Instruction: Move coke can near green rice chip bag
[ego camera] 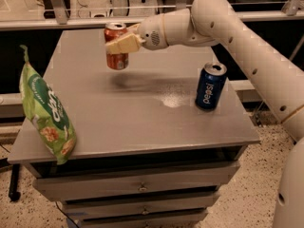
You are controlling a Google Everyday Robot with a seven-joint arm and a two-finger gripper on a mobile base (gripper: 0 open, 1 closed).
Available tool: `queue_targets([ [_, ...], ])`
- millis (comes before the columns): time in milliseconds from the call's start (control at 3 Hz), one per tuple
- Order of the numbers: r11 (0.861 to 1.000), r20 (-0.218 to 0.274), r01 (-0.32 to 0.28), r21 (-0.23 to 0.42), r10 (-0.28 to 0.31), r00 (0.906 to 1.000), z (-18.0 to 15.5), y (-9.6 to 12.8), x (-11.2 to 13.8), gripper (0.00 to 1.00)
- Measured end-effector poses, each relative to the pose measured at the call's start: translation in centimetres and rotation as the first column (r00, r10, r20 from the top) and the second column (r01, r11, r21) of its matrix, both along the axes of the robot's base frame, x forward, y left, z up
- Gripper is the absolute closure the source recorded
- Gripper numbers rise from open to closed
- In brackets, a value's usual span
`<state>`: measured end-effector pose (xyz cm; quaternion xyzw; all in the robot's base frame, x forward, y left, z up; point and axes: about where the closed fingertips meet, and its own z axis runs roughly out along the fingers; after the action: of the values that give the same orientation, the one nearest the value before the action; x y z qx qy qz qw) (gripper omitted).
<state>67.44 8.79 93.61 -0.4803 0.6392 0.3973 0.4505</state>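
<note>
The coke can (116, 59), red-orange with a silver top, hangs upright in the air above the back-left part of the grey table (142, 118). My gripper (118, 44) is shut on the can's upper half, reaching in from the right on the white arm. The green rice chip bag (47, 114) stands upright at the table's front-left corner. The can is well apart from the bag, up and to the right of it.
A blue Pepsi can (210, 87) stands upright on the right side of the table. The table is the top of a drawer cabinet (142, 189). A railing and glass partition (71, 20) run behind the table.
</note>
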Motion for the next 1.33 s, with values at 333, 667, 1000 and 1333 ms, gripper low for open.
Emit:
queue_targets([
  [333, 0.994, 0.004, -0.106, -0.031, 0.106, 0.9943, 0.6, 0.8, -2.3, 1.0],
  [667, 0.983, -0.018, -0.179, -0.045, 0.179, 0.9837, 0.4, 1.6, -4.6, 1.0],
  [1000, 0.981, -0.022, -0.187, -0.047, 0.186, 0.9823, 0.3, 1.7, -4.8, 1.0],
  [1333, 0.974, 0.002, -0.221, -0.047, 0.221, 0.9752, 0.5, 1.3, -3.9, 1.0],
])
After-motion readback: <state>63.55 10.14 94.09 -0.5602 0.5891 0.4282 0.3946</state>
